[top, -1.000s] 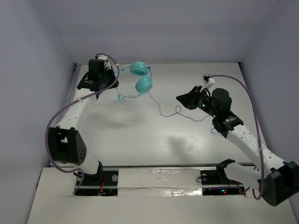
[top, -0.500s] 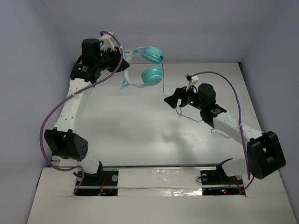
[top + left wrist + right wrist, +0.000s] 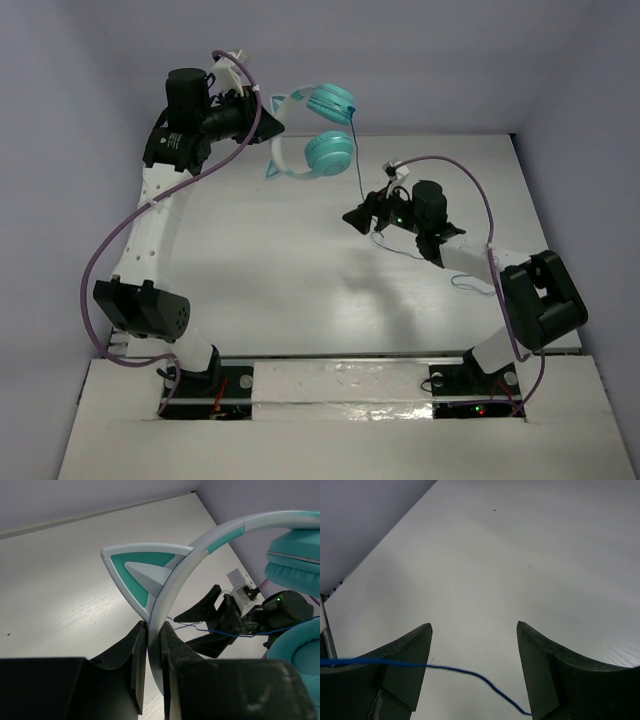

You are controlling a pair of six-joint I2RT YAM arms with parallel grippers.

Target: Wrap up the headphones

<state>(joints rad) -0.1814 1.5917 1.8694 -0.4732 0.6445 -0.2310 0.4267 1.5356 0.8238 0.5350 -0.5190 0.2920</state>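
The left claw is clamped tight on the pale headband of the headphones, just below a teal cat ear, and holds them in the air above the far left part of the counter. The two teal cups hang out to the right of that claw. The thin blue cord drops from the cups towards the right claw, which sits low over the middle of the counter. Its jaws stand wide apart and grip nothing. In the right wrist view the cord runs loose across the gap between its fingers. More cord lies in loops on the counter beside the right arm.
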